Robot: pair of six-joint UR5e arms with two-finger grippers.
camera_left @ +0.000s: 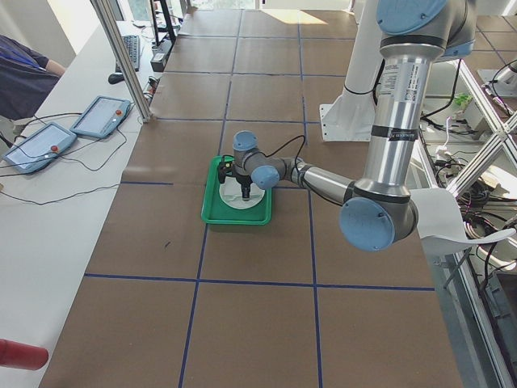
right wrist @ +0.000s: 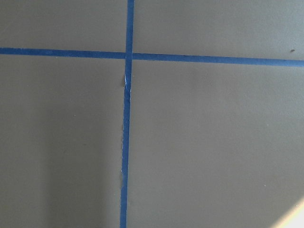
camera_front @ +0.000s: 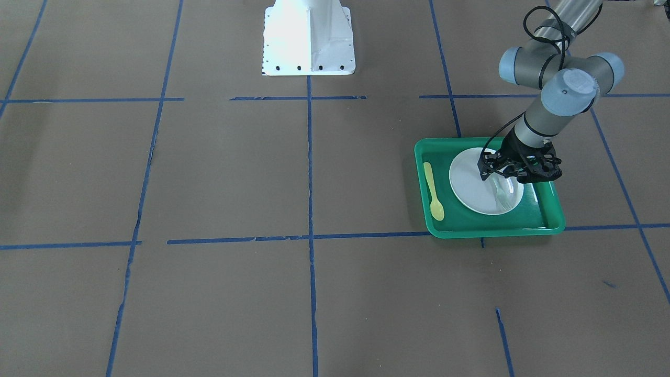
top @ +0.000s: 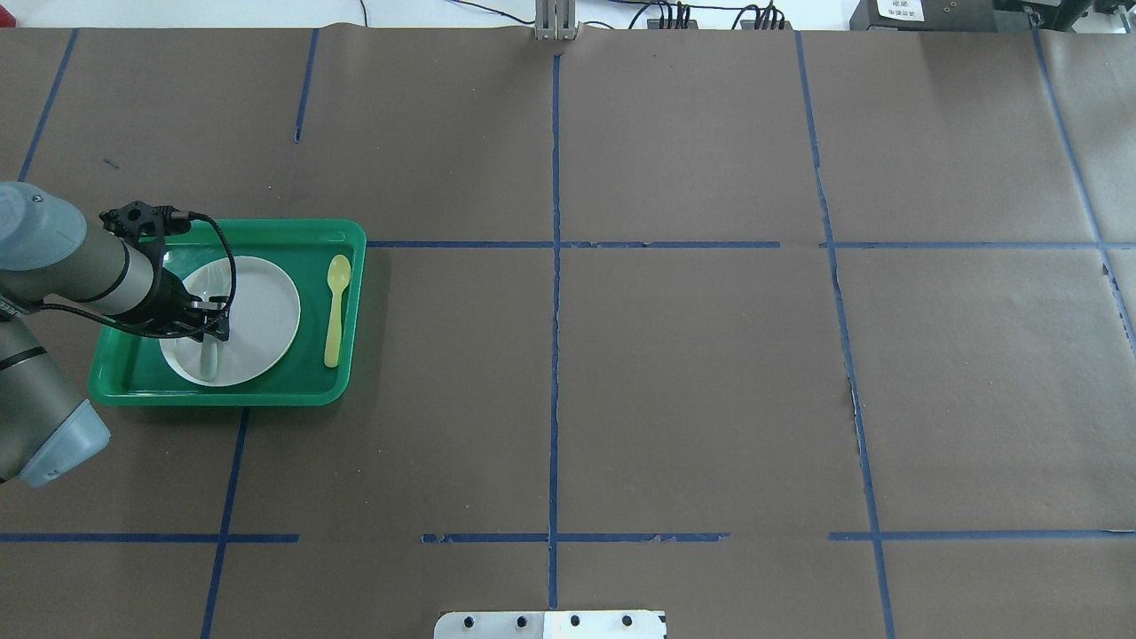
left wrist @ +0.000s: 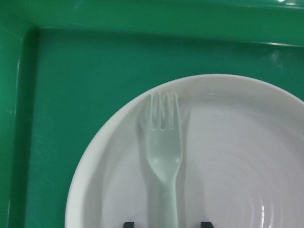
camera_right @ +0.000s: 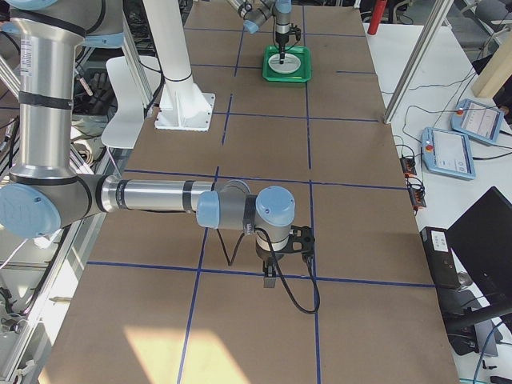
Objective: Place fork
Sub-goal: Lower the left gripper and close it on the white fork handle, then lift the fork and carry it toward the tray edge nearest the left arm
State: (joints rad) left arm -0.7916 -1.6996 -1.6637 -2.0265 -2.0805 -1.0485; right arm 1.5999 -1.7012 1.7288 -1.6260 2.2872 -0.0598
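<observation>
The pale translucent fork lies flat on the white plate inside the green tray, tines toward the tray's rim. My left gripper hangs low over the plate. Its two dark fingertips stand apart on either side of the fork's handle with gaps to it. From the front, the fork sticks out from under the left gripper. From overhead, the fork is on the plate's left part. My right gripper shows only in the exterior right view; I cannot tell its state.
A yellow-green spoon lies in the tray to the right of the plate. The white robot base stands at the table's middle edge. Blue tape lines cross the brown table.
</observation>
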